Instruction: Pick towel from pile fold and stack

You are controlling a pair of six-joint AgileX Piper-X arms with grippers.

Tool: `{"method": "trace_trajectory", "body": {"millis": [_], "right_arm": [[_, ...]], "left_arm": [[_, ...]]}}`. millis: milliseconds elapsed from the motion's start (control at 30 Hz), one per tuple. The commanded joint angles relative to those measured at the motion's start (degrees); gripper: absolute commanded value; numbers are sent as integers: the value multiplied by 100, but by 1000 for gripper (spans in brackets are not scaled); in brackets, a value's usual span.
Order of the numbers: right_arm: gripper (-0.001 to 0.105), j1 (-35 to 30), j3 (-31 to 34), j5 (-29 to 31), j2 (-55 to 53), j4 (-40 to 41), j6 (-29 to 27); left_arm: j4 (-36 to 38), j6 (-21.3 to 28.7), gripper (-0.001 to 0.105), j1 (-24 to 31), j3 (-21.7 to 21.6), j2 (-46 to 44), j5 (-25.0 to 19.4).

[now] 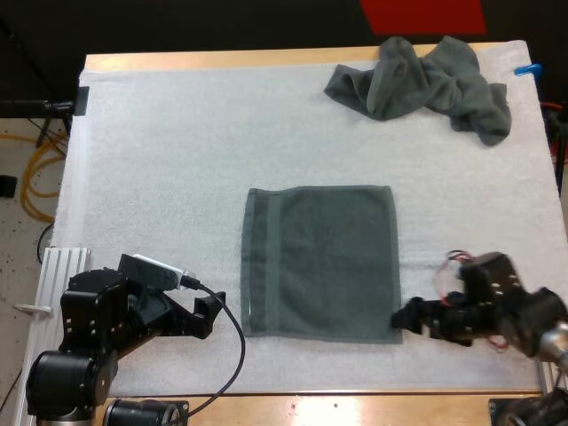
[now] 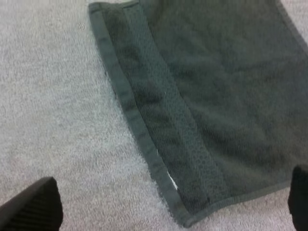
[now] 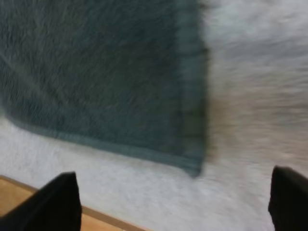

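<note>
Currently on the bench, item by item.

Flat towel (image 1: 319, 262): dark grey-green terry, laid out square at the middle of the white mat (image 1: 160, 160), with its near edge close to the mat's near side. A stitched hem (image 2: 129, 108) runs along its left edge. Whether it is one layer or already doubled cannot be told.

Crumpled towel (image 1: 426, 84): same cloth, heaped at the far right of the mat, well apart from the flat one.

Left gripper (image 1: 211, 317): well above the mat, just beside the flat towel's near left corner. Its fingers (image 2: 33, 207) stand apart and grip nothing.

Right gripper (image 1: 406, 319): at the flat towel's near right corner, touching it or nearly so. Its fingers (image 3: 57, 202) are spread wide, clear of the cloth and empty.

Wooden table (image 1: 266, 60): a bare strip beyond the mat's far side.

Handling, as judged: light, soft, limp cloth, not fragile. It will sag and drape from any point held, and its nap should cling slightly to the mat rather than slide. The best holds are the two near corners, pinched at the hem where the cloth is thickest, one per gripper. That way the near edge lifts level and can be carried over to the far edge for the fold. A shallow pinch may slip off.
</note>
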Motion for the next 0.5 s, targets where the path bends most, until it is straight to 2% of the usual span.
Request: {"method": "trace_trajectory", "body": {"millis": [0, 167, 367, 467], "right_arm": [[77, 143, -33, -35, 129, -241, 224], [77, 650, -33, 338, 1056, -866, 934], [77, 701, -33, -125, 1577, -1538, 1209], [76, 701, -33, -119, 1670, -1565, 1265]], "left_arm": [[-37, 1, 93, 12, -14, -9, -33], [-37, 1, 93, 12, -14, -9, -33], [-37, 1, 93, 12, -14, -9, -33], [-37, 1, 93, 12, -14, -9, -33]]}}
